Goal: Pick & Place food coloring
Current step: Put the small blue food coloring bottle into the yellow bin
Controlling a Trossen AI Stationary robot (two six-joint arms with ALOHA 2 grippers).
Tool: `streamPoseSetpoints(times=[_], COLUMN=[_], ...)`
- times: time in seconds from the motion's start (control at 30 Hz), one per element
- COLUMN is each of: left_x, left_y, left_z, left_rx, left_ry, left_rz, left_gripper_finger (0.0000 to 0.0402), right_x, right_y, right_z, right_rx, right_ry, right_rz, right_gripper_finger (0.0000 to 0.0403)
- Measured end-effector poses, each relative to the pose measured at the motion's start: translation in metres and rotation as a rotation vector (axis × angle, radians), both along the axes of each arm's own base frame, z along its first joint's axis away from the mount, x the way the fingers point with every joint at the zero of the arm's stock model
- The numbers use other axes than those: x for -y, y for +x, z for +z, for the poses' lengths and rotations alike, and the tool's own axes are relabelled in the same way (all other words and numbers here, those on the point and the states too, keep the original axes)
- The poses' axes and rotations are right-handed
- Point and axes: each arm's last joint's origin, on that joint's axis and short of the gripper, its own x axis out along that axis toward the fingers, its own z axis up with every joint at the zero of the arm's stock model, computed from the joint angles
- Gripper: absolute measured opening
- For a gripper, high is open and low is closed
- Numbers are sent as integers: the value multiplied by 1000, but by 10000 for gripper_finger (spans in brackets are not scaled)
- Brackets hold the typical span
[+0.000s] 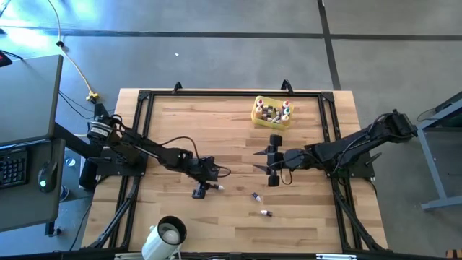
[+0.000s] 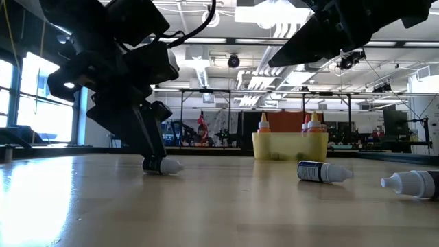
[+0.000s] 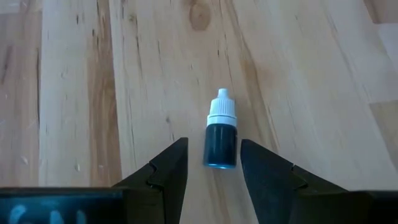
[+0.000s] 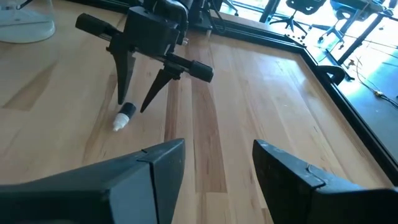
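A small dark food coloring bottle with a white cap lies on its side on the wooden table. My left gripper is open and points down. One finger stands on each side of the bottle's dark body, and a gap shows on at least one side. In the high view that bottle lies left of the table's middle, at my left gripper. Two more bottles lie loose nearer the table's near edge. My right gripper hovers open near the middle. The yellow tray holds several bottles.
A white mug lies at the near edge, left of centre. A black frame runs around the tabletop. In the low view the two loose bottles lie right of the left gripper, with the tray behind them.
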Motion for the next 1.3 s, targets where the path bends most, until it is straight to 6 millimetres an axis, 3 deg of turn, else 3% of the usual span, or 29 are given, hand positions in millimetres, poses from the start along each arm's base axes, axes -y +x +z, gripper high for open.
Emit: streamPoseSetpoints(times=[0.47,0.6,0.83,1.13,1.3], left_x=[0,1,4,5,4], left_y=[0,2,13,16,16], left_z=[0,1,-21,-24,-24], left_rx=[-1,17,27,63,70], left_ry=[-9,-32,-55,-18,21], left_rz=[0,-13,-52,-103,-122], left_gripper_finger=[147,146,146,146,120], right_x=[0,1,1,0,-1], right_y=[-1,-4,-9,-9,-10], right_z=[-3,-8,-17,-17,-18], right_rx=[-29,-76,-173,-175,-205], right_ry=[4,73,167,165,200], right_rz=[7,-31,-37,-33,24], right_gripper_finger=[183,183,183,183,183])
